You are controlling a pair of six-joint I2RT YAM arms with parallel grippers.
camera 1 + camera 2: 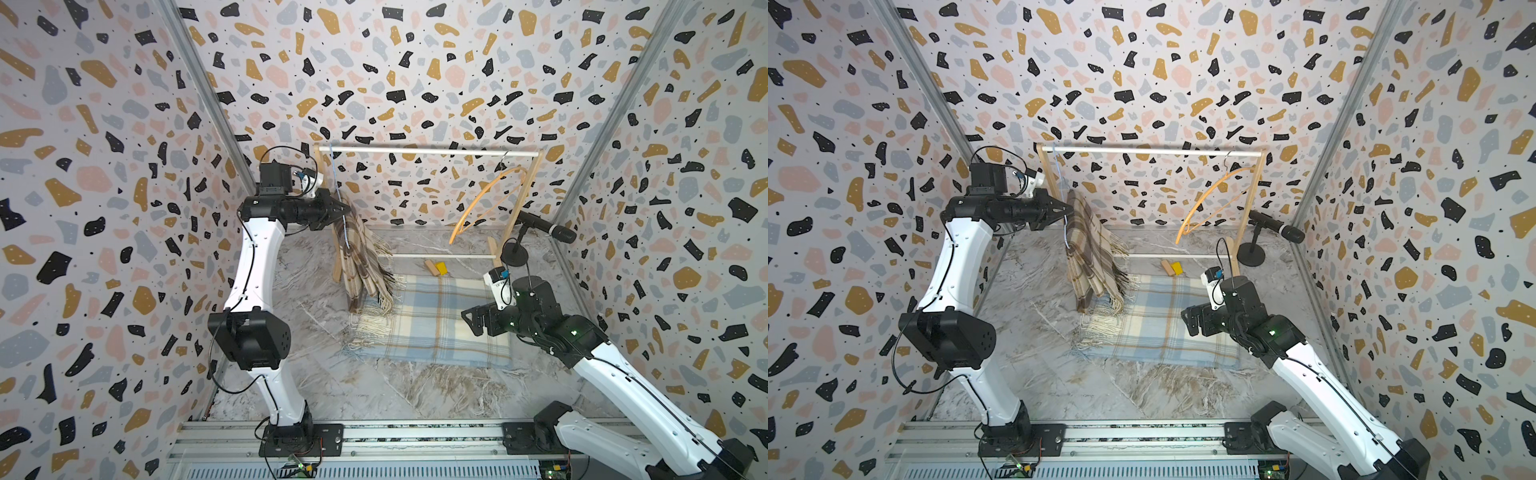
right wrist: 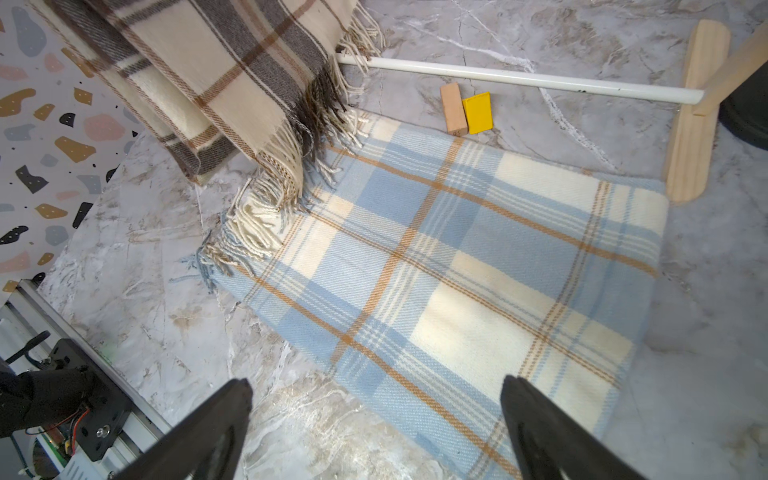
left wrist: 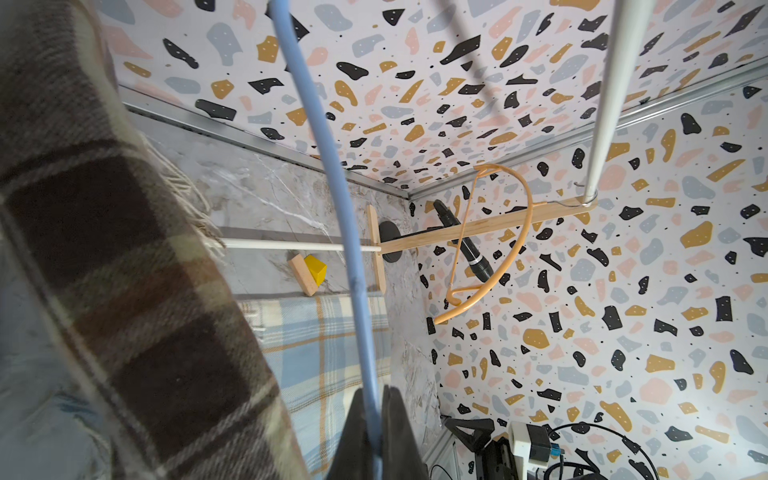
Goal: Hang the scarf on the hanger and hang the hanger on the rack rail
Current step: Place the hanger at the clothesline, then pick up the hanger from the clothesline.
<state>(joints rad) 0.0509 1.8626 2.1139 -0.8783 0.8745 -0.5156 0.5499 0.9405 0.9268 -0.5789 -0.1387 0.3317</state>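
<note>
The left hand (image 3: 375, 409) is pressed together on the thin wire of the blue hanger (image 3: 332, 166), which hangs from the left end of the rail (image 1: 415, 151); the brown scarf (image 1: 361, 257) hangs folded just beside that wire, its fringe reaching down to the surface (image 1: 332, 374); the right hand (image 2: 374, 386) is spread wide and pinches nothing, hovering low over the near edge of the blue scarf (image 1: 436, 324), which lies flat on the surface; its fringed end touches the brown scarf's fringe; an orange hanger (image 1: 486, 195) hangs tilted at the rail's right end.
</note>
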